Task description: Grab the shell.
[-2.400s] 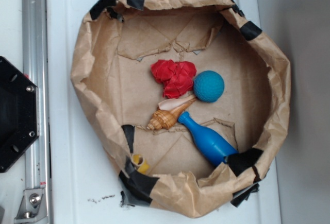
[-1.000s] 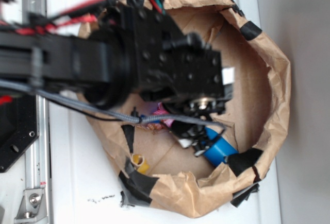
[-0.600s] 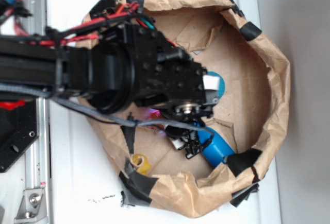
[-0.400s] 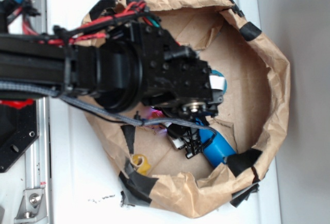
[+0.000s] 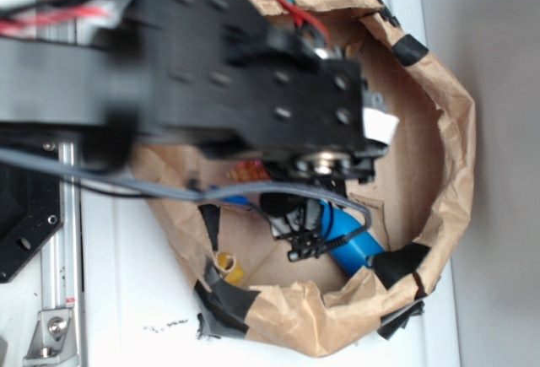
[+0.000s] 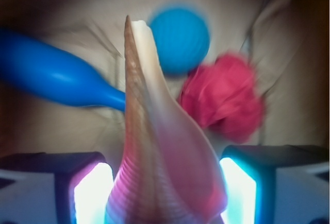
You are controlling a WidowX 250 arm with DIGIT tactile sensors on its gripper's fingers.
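Blue pin (image 6: 51, 77), ball (image 6: 179, 39), red wad (image 6: 224, 98)

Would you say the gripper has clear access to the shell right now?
Yes, apparently: in the wrist view the shell already sits between the gripper fingers, with nothing between them; the blue pin lies clear behind.

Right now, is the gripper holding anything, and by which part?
Yes: the shell. The gripper fingers clamp its wide ribbed body from both sides, and the pointed end sticks out ahead toward the blue ball.
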